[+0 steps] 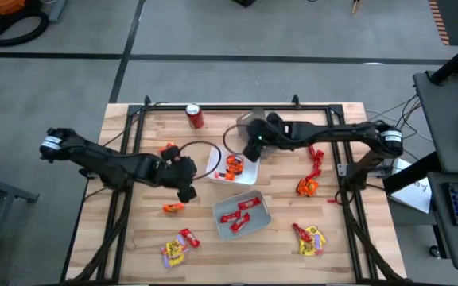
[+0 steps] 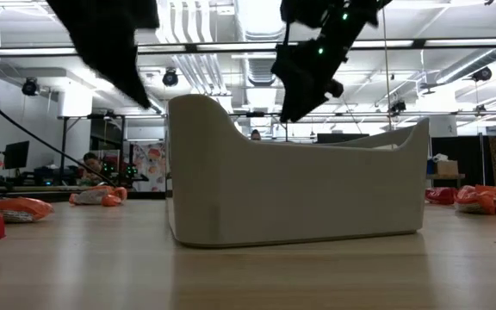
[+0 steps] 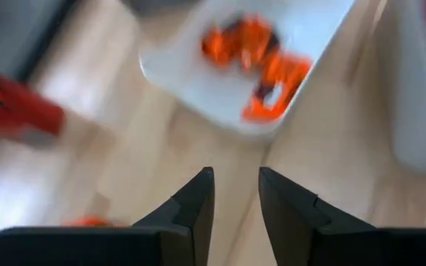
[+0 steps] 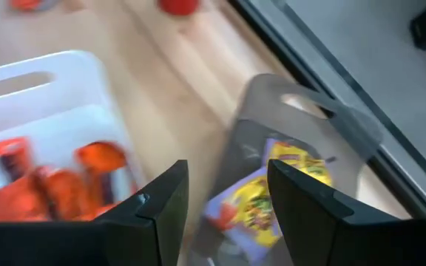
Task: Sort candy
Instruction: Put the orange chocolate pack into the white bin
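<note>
Wooden surface (image 1: 133,230): nearest edge carries 2 loose clusters of candy, yellow-and-red wrappers at the left (image 1: 178,246) and at the right (image 1: 309,239). Just behind them, centre, a grey tray (image 1: 242,213) holds red-wrapped pieces. One orange piece (image 1: 172,208) lies alone left of it.

Left claw (image 1: 186,178) hangs above bare wood near the white tray (image 1: 234,168); its fingers (image 3: 198,207) stand a little apart with nothing between them. White tray holds orange-wrapped pieces (image 3: 254,55).

2 more loose clusters, red and orange (image 1: 310,171), lie toward the right side.

Right claw (image 1: 254,144) hovers over the far grey tray (image 4: 302,140), fingers (image 4: 161,203) partly open and empty; yellow-wrapped pieces (image 4: 272,196) lie in that tray.

Farthest back, a red soda can (image 1: 195,117) stands near the rear edge.
</note>
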Robot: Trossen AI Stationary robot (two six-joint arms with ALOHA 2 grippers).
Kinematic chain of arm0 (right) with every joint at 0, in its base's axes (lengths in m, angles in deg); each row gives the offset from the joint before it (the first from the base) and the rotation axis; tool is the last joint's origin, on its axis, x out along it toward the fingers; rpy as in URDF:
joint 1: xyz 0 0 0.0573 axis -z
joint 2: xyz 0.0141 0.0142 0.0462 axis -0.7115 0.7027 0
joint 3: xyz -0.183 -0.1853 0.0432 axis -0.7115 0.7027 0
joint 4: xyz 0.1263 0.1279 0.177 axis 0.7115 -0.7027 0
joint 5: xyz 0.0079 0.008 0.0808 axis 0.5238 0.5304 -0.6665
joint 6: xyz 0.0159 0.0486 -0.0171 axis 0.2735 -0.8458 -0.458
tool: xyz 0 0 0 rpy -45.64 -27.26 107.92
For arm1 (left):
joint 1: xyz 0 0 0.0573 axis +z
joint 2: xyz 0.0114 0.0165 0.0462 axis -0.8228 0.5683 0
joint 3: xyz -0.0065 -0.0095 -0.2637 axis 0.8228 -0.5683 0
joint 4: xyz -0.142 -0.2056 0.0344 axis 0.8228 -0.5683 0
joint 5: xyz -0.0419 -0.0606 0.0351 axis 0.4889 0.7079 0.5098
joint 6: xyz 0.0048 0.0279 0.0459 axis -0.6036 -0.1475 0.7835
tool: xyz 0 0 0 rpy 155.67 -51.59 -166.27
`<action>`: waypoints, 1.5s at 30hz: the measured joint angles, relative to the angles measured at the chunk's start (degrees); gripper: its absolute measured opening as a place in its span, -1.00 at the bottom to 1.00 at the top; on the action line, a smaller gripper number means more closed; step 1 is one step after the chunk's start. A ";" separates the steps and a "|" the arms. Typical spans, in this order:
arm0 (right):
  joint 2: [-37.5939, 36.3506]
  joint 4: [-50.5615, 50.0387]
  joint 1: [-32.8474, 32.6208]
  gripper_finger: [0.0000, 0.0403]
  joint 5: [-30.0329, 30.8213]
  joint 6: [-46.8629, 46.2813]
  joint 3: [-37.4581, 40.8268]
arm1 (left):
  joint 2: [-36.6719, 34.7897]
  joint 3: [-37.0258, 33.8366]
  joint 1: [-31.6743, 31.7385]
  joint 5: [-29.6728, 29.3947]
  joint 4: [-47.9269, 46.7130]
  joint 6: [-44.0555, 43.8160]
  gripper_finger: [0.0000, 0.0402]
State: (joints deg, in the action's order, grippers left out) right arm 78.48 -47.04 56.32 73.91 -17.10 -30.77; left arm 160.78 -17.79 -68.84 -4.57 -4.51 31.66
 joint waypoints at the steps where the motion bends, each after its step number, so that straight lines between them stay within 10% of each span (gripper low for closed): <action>1: -0.39 -0.56 -1.00 -0.13 0.00 0.00 0.00 | 0.00 -1.06 1.56 1.92 -0.12 0.00 -0.58; 17: -1.52 1.71 -10.62 -0.12 0.66 -3.69 0.74 | 0.89 -11.96 31.91 8.32 8.23 -3.10 -0.71; 33: -1.49 4.71 -11.11 -0.12 0.70 -3.64 0.74 | 12.96 -12.33 32.40 3.89 7.95 -11.14 0.18; 45: -1.48 4.80 -11.11 -0.12 0.71 -3.66 0.87 | 17.01 -11.70 31.93 2.94 8.67 -10.51 -0.17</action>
State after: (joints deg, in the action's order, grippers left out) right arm 77.00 -42.23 45.21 74.63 -20.76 -29.89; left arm 177.79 -29.50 -36.91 -1.63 4.16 21.15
